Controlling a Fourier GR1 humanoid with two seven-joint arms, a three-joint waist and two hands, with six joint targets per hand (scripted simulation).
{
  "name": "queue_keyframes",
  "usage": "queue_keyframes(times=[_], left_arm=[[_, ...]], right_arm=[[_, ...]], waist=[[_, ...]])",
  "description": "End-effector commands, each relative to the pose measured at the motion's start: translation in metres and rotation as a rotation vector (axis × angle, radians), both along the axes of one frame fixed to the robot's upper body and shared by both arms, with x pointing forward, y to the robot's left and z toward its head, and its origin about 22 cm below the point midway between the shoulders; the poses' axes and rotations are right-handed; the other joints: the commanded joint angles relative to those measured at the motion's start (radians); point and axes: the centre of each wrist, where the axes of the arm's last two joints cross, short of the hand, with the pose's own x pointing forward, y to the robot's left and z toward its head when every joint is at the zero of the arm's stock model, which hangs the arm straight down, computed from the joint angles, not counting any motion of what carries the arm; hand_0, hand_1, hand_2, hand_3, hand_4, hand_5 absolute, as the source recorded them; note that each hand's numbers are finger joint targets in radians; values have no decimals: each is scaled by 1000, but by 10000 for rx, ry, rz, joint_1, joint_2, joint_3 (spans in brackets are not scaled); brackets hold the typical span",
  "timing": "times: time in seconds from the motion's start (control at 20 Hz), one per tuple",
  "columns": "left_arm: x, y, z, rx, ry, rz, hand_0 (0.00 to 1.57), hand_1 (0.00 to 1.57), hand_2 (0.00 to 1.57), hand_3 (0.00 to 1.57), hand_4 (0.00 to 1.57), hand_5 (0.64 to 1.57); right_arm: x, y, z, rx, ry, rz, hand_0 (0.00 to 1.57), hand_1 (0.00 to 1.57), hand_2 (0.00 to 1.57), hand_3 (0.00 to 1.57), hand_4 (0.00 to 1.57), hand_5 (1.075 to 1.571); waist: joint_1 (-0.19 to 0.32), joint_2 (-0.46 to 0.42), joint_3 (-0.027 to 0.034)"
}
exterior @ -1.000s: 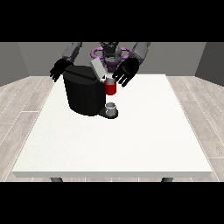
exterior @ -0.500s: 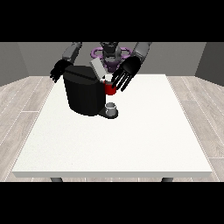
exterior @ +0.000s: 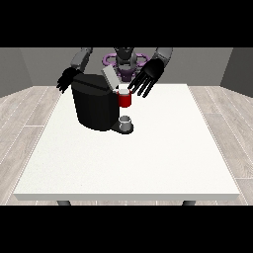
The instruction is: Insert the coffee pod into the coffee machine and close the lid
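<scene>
A black coffee machine [exterior: 95, 105] stands on the white table [exterior: 148, 153] at the back left. Its grey lid [exterior: 109, 78] is tilted up and open. A red pod holder [exterior: 125, 99] with a white top sits at the machine's front, above a small grey cup [exterior: 126, 122] on the drip base. The hand at the view's right [exterior: 147, 77] hovers just right of and above the red holder, fingers spread and pointing down, holding nothing. The hand at the view's left [exterior: 66, 80] hangs behind the machine's left corner with relaxed fingers. No separate pod is visible.
The robot's torso [exterior: 124, 62] stands behind the table's far edge. Wide bare tabletop stretches in front of and to the right of the machine.
The hand at the view's right has risen and drawn back from the red pod holder. The hand at the view's left has barely moved. The lid stays up.
</scene>
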Motion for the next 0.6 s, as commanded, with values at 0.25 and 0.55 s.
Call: queue_keyframes(times=[0.25, 0.55], left_arm=[[-6, -15, -54, -831, 987, -6, 0, 0, 0, 0, 0, 1571], [-17, -25, -106, -5048, 1536, -127, 0, 0, 0, 0, 79, 1571]], right_arm=[[-24, -5, -30, 381, 886, -66, 0, 0, 0, 0, 383, 1571], [-33, -31, -42, 512, 1499, -1185, 0, 0, 0, 0, 424, 1571]], waist=[[310, -1244, -5], [1375, -2321, -15]])
